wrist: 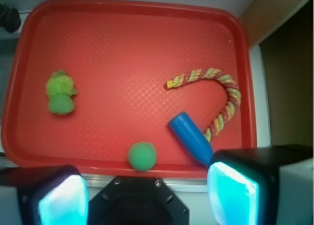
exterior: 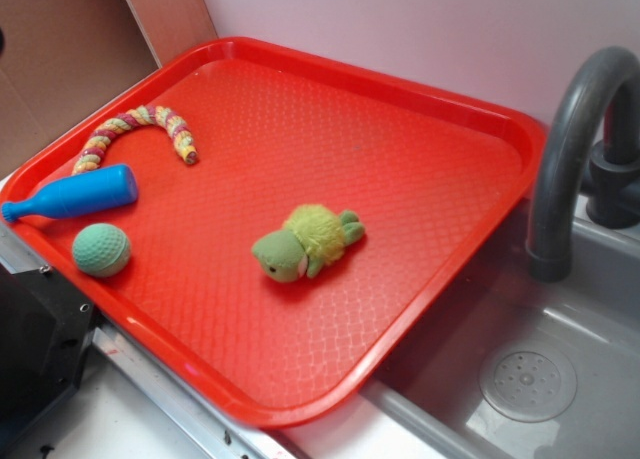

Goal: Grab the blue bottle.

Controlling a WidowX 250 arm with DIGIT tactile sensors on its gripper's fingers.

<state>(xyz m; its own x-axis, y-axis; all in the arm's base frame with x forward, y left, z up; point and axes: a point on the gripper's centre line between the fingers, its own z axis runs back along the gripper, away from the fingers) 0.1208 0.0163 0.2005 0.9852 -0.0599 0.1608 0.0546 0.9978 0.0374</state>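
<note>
Gripper (wrist: 142, 195) wide open, empty, hovering above tray's near rim. Blue bottle (wrist: 191, 138) lying flat just beyond, at 1 o'clock from gripper, neck under right finger. Green ball (wrist: 142, 156) beside it. Rope toy (wrist: 216, 95), plush turtle (wrist: 60, 93) farther. Descent and grasp not yet done.

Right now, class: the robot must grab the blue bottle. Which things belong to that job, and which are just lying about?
Belongs to the job:
blue bottle

Just lying about:
green ball
plush turtle
braided rope
red tray
faucet
</note>
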